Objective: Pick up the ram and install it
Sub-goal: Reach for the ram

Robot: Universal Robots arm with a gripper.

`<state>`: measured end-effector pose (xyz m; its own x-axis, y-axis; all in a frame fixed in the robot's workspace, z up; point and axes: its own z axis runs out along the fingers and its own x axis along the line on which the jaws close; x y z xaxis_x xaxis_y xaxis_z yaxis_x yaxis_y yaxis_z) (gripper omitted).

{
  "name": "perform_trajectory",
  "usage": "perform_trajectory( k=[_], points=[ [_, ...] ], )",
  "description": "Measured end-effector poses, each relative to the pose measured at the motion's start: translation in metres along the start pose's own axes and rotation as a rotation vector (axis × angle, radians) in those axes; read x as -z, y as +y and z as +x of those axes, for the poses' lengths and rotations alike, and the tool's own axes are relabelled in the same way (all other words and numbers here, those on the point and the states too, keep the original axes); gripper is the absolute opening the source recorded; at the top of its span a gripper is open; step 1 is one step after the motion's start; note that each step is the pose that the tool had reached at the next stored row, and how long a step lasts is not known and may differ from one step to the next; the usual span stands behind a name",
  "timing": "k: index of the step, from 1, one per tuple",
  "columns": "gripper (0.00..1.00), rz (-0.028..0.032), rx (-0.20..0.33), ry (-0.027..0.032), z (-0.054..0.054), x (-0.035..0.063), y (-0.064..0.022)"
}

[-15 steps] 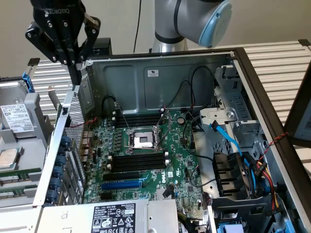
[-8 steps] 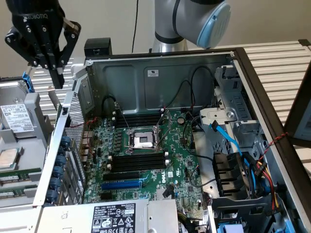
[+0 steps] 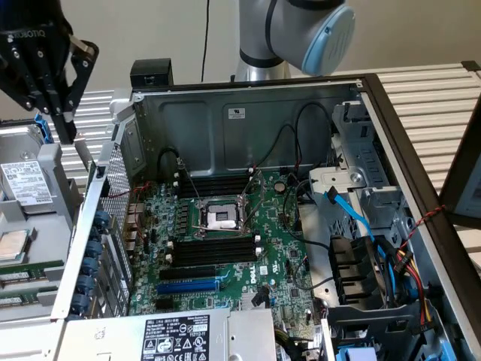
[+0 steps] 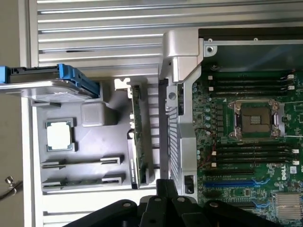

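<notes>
- Item: the ram (image 4: 137,135). Long, narrow green board, seen edge-on, with small parts along it. No label can be made out from this side.
- Location: standing on edge in the grey tray (image 4: 94,146), in a holder near the loose processor. It is outside the case and not fitted to the motherboard (image 3: 225,259).
- Related stock: a second stick lies in a holder in the same tray, near the loose processor (image 4: 60,135).
- Claw (image 3: 66,129): hangs above the tray close to the case wall, apart from the ram, with nothing seen in it. Whether it is released or clenched cannot be told.
- Destination: black slots (image 3: 214,252) flanking the processor socket.
- Hazard, judged: the ram sits in a holder, so a descent slightly off line could strike that holder or a tray clip.
- Hazard, judged: a thin board on edge may tip or twist under an off-centre grip.
- Hazard, judged: cables (image 3: 285,150) droop near the slots and could snag a carried stick.
</notes>
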<state>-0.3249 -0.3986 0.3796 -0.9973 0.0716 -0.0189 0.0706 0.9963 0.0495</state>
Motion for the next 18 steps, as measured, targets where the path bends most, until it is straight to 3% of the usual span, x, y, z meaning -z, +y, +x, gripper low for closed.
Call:
perform_trajectory(
  k=[6, 14, 18],
  points=[
    [0.11, -0.0002, 0.0, 0.0017, 0.026, 0.0001, -0.0019],
    [0.11, 0.0002, 0.0, 0.0084, 0.057, 0.0007, -0.0041],
    [0.11, 0.0003, -0.001, 0.0098, 0.064, 0.0009, -0.005]
  ],
)
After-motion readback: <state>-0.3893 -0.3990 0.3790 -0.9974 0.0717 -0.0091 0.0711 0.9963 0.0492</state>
